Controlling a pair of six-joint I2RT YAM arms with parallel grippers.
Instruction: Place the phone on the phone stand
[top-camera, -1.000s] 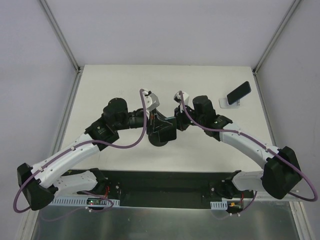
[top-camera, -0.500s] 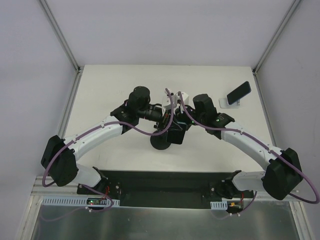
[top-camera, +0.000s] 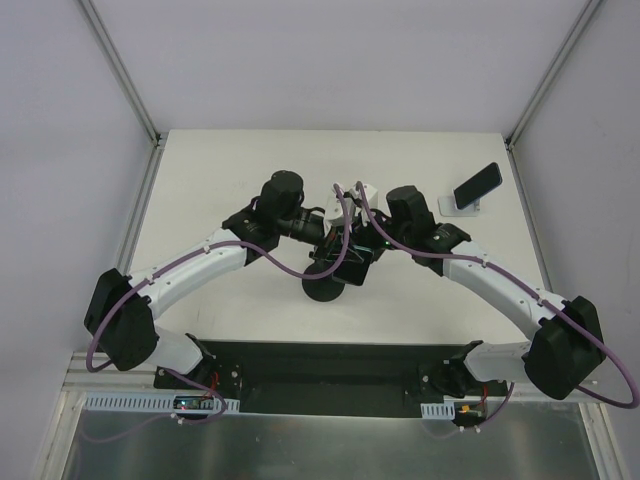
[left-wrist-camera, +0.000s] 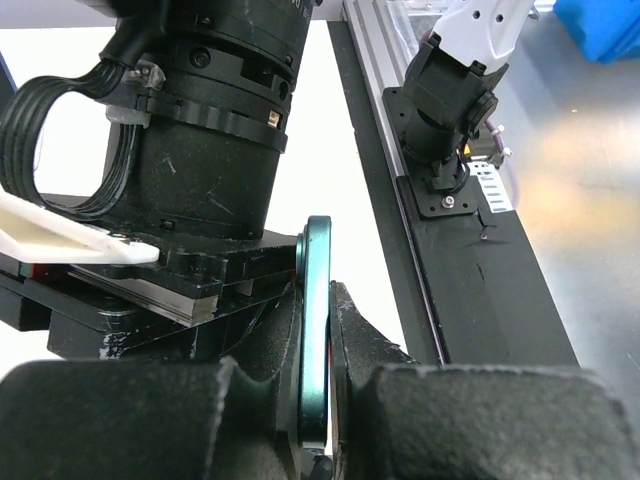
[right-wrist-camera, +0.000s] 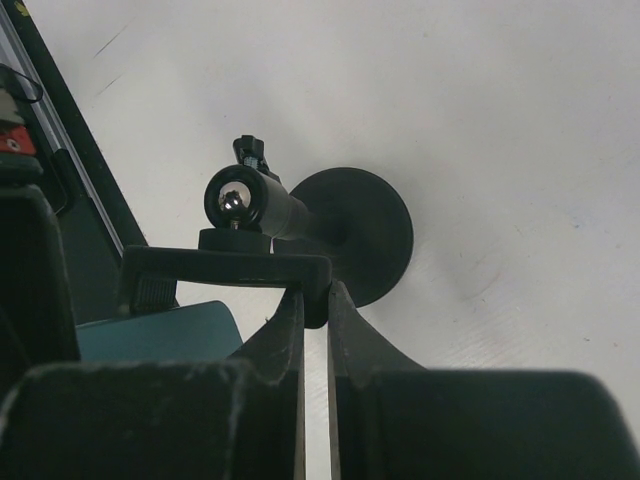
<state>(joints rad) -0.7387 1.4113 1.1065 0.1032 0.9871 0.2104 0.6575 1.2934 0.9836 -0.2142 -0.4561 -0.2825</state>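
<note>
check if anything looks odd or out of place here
A phone already leans on the silver phone stand at the far right, yet the action is at the black pole stand mid-table: the left gripper pinches a teal-edged slab edge-on, and the right gripper is shut on that stand's clamp.

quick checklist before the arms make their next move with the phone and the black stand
1. Hold of the left gripper on the teal-edged phone: ok, shut on its two faces.
2. Hold of the right gripper on the clamp bar of the black pole stand: ok, shut on the bar's end.
3. Phone seated in the clamp: cannot tell, hidden in the top view.
4. Stand's round base resting on the table: ok.
5. The white stand at the far right free: not ok, a dark phone leans on it.
</note>
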